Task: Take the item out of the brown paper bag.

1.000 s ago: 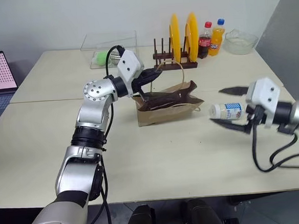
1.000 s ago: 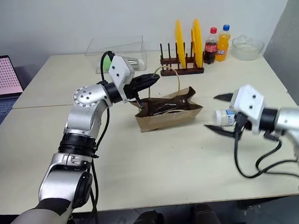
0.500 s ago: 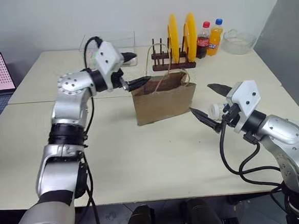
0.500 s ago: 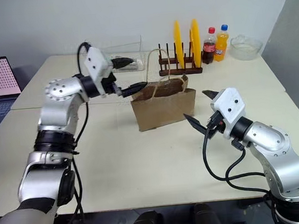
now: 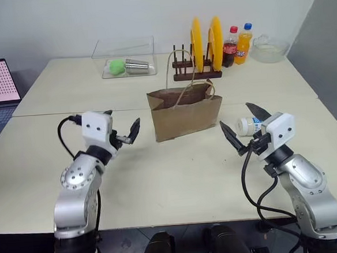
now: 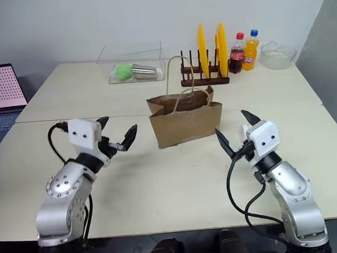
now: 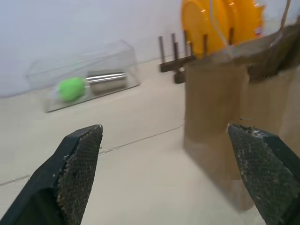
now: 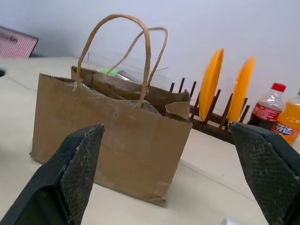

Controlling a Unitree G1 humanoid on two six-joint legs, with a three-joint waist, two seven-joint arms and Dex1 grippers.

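I find the brown paper bag (image 5: pixel 185 118) now standing upright on the table (image 5: pixel 160 179), handles up, where a second ago it lay tipped over with my left gripper (image 5: pixel 122 131) pinching its rim. That gripper has since let go and drawn back to the near left, well apart from the bag; its fingers (image 7: pixel 77 171) stand spread wide and hold nothing. The item (image 5: pixel 250 124) (the small white bottle with the blue label) lies on its side on the table to the right of the bag, outside it. My right gripper (image 5: pixel 241 127) sits near it with fingers (image 8: pixel 79 173) fully spread and empty; the bottle lies between or just behind them, and I cannot tell whether they touch it. My judgement: removal is complete, only my left arm is retiring.
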